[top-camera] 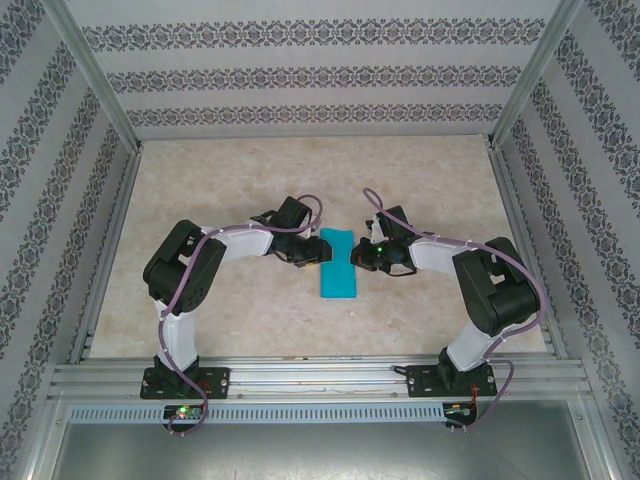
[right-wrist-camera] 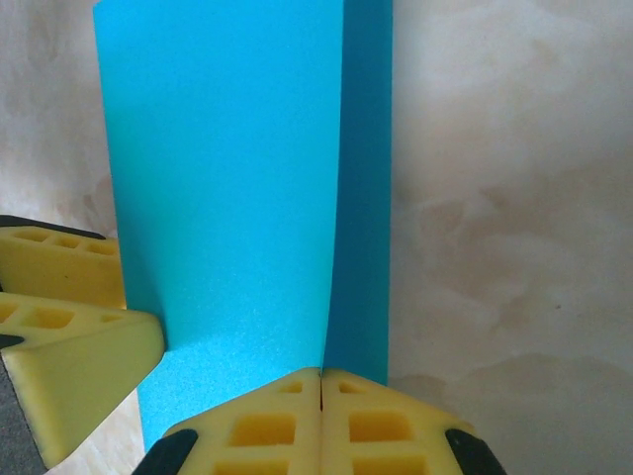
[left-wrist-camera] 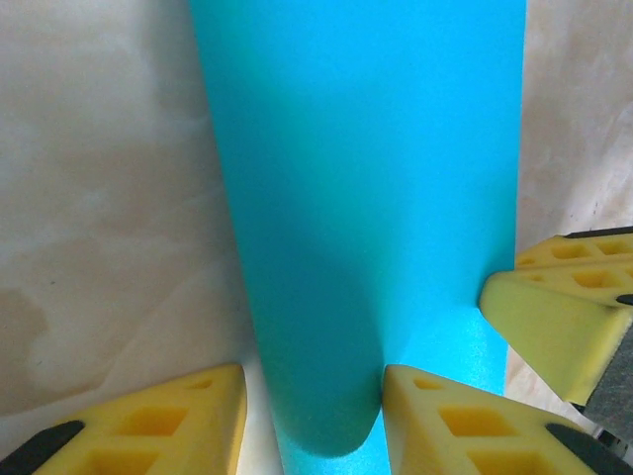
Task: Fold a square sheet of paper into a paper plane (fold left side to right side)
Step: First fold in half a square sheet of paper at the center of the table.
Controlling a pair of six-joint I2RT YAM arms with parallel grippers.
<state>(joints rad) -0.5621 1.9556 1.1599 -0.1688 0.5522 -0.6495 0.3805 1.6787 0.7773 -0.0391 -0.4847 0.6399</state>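
Both arms (top-camera: pixel 185 275) are built from black joint housings and white link shells, each trailed by a lilac cable (top-camera: pixel 232 233). The left end effector (left-wrist-camera: pixel 315 426) and the right end effector (right-wrist-camera: pixel 321 421) are tipped with yellow foam fingers (left-wrist-camera: pixel 163 421) bearing square pockets.

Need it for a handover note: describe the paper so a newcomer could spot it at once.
Start at the pale marbled table. Near its middle, the left hand and the right hand face each other from either side. Between them lies the paper, a narrow strip folded over, the one bright teal-blue thing among the pale tabletop and the black-and-white arms.
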